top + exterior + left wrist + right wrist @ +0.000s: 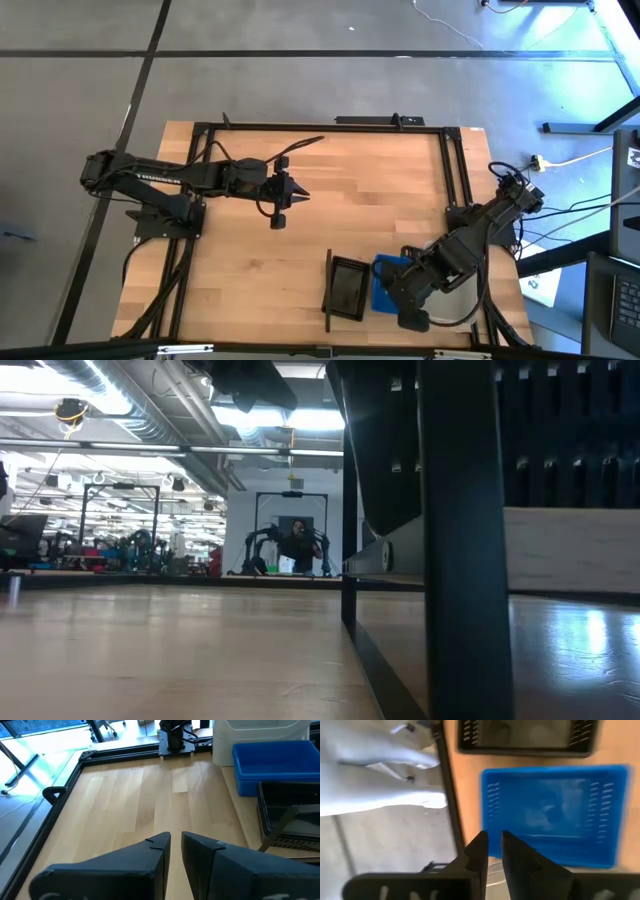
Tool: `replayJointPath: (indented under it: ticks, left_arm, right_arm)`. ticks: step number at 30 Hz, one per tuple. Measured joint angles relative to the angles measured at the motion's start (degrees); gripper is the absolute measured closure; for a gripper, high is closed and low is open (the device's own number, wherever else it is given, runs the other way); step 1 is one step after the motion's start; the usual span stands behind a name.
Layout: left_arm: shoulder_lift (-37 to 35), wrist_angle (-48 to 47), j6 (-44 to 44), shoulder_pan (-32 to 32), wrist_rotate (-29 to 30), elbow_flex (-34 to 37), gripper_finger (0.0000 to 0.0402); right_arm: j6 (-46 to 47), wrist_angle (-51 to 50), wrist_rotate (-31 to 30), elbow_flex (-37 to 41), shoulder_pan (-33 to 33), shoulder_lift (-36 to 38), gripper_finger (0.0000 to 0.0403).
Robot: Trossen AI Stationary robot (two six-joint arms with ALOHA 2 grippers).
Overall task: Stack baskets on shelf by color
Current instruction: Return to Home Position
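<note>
A black slotted basket (347,287) sits next to a bright blue basket (383,283) near the table's near edge. The shelf's thin black bar (327,290) stands on the black basket's left. My right gripper (492,842) hovers slightly open over the blue basket's (552,815) edge, with the black basket (525,735) beyond it; a pale translucent rim (495,870) shows under the fingers. My left gripper (175,842) is shut and hangs over bare wood at mid-table (298,193). From there the white (260,735), blue (275,765) and black (290,815) baskets lie ahead.
A black frame (320,125) runs round the tabletop. The right arm's base (175,735) stands at the table's right edge. In the low view the dark bar (465,540) fills the near foreground. A person (298,545) stands far off in the room.
</note>
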State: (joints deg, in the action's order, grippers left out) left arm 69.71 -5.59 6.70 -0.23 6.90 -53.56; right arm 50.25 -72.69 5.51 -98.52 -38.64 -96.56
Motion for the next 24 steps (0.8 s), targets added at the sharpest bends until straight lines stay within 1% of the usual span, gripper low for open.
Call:
replayJointPath:
  ticks: [3, 5, 10, 13, 15, 17, 19, 22, 24]
  left_arm:
    - [-0.52, -0.21, 0.00, 0.00, 0.00, 0.00, 0.0363]
    - [-2.24, -0.17, 0.00, -0.11, 0.00, 0.04, 0.0363]
    - [-6.11, -1.79, -2.05, -0.17, 0.00, 0.02, 0.0363]
    - [-7.98, -3.09, -6.29, -0.40, -0.10, 0.03, 0.0363]
    - [-8.31, -2.42, -7.76, -0.69, -0.65, -0.11, 0.0363]
    - [-8.95, -3.44, -9.29, -0.74, -1.62, 0.09, 0.0363]
    - [-9.07, -2.46, -10.36, -1.06, -2.59, -0.04, 0.0363]
    - [-8.98, -2.95, -12.31, -1.83, -3.59, -0.02, 0.0363]
    - [-9.03, -2.94, -11.99, -2.22, -3.87, -0.02, 0.0363]
  right_arm:
    - [-1.92, -1.74, -3.40, -0.01, 0.73, 1.01, 0.0353]
    - [-3.67, -4.69, -6.27, -0.34, 1.44, 1.85, 0.0359]
    - [-4.35, -18.09, -17.74, -3.14, 4.13, 3.17, 0.0383]
    - [-10.06, -15.86, -24.31, -3.27, 6.16, 5.42, 0.0397]
    - [-12.29, -16.86, -27.75, -4.02, 7.68, 6.92, 0.0400]
    - [-14.21, -17.37, -29.79, -4.03, 9.18, 8.98, 0.0399]
    - [-17.03, -17.18, -30.38, -3.91, 10.44, 11.86, 0.0400]
    - [-19.34, -17.45, -32.78, -3.91, 11.43, 16.49, 0.0401]
    - [-21.12, -17.39, -33.80, -3.91, 11.68, 19.31, 0.0401]
